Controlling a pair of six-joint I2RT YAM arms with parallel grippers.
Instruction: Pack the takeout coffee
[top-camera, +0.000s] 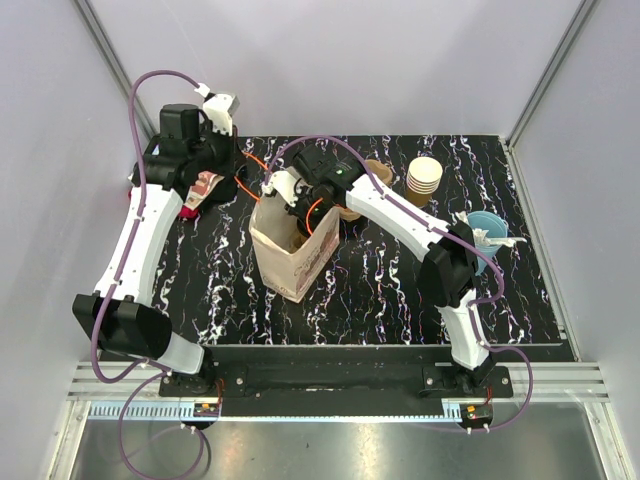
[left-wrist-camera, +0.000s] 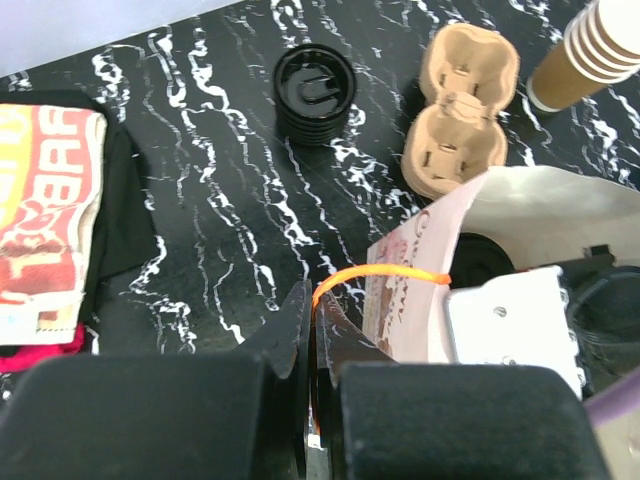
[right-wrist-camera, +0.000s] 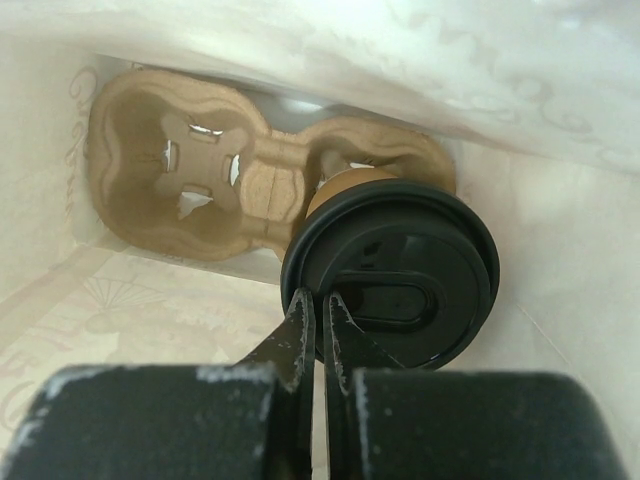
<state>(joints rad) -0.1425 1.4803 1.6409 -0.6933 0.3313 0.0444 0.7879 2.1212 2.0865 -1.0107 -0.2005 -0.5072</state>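
Note:
The takeout coffee (right-wrist-camera: 400, 270), a brown cup under a round black lid, stands in the right cell of a pulp carrier (right-wrist-camera: 190, 180) at the bottom of the pale paper bag (top-camera: 290, 250). My right gripper (right-wrist-camera: 317, 300) reaches down into the bag and is shut, with its fingertips on top of the lid. My left gripper (left-wrist-camera: 314, 300) is shut on the bag's orange handle loop (left-wrist-camera: 385, 270), beside the bag's left wall (left-wrist-camera: 410, 290). From above, the cup is hidden by the right arm.
A stack of black lids (left-wrist-camera: 314, 92), a second empty pulp carrier (left-wrist-camera: 460, 105) and a stack of lidless paper cups (top-camera: 424, 178) stand behind the bag. A light blue cup (top-camera: 487, 232) is at the right. A red and white packet (left-wrist-camera: 40, 210) lies at the left.

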